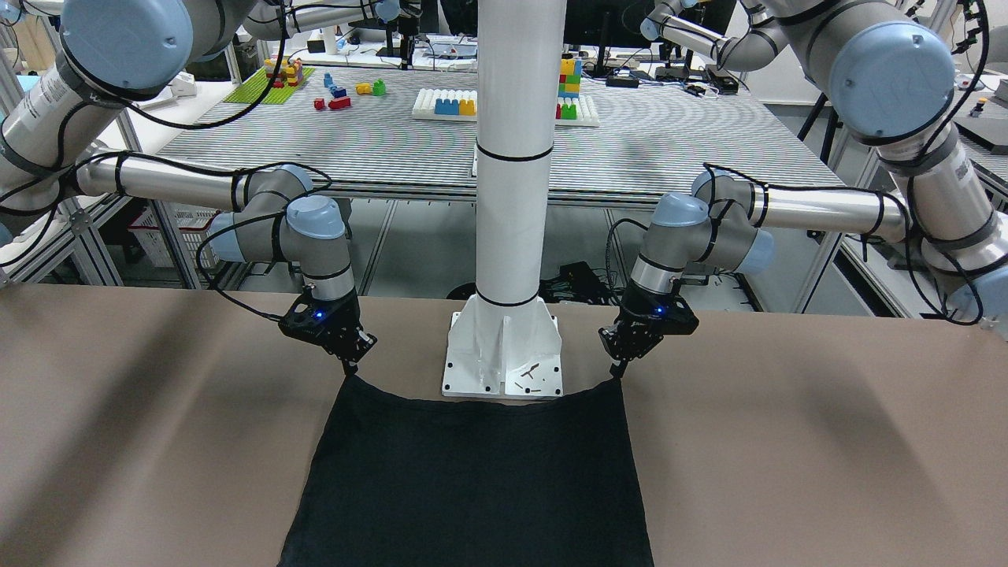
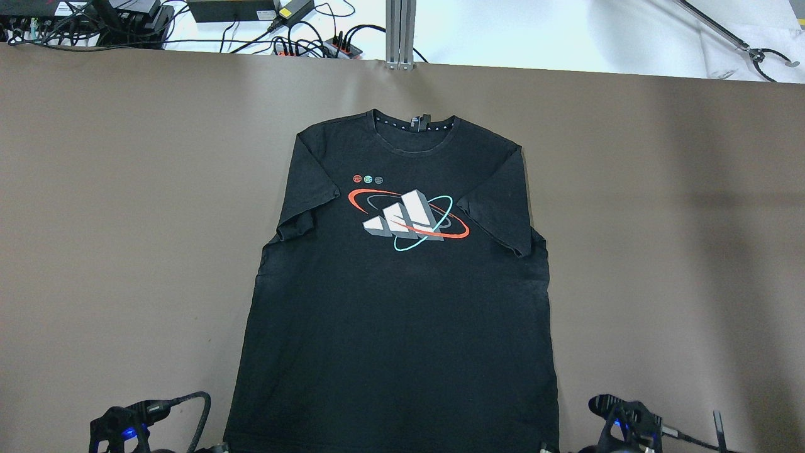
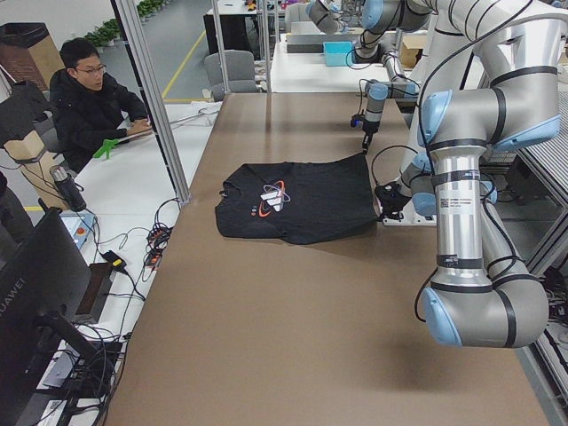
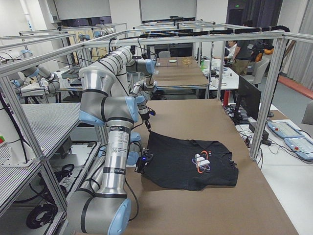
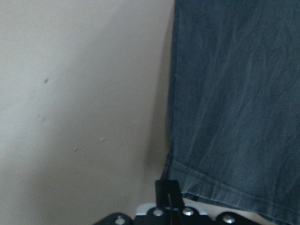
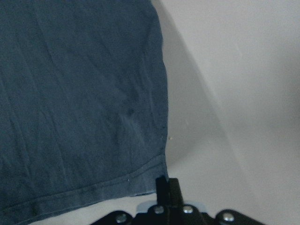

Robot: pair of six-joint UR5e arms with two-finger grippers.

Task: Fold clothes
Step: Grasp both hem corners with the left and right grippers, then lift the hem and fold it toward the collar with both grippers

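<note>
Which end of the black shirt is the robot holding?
The bottom hem, not the collar end: the left end effector and right end effector each pinch one hem corner.

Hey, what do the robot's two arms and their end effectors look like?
The left arm and right arm are silver-grey tubes with pale blue round joint caps. Black cables run along them, held by black bands. The left arm carries a white printed label. The left end effector and right end effector are black and narrow-fingered, each with a small blue light.
</note>
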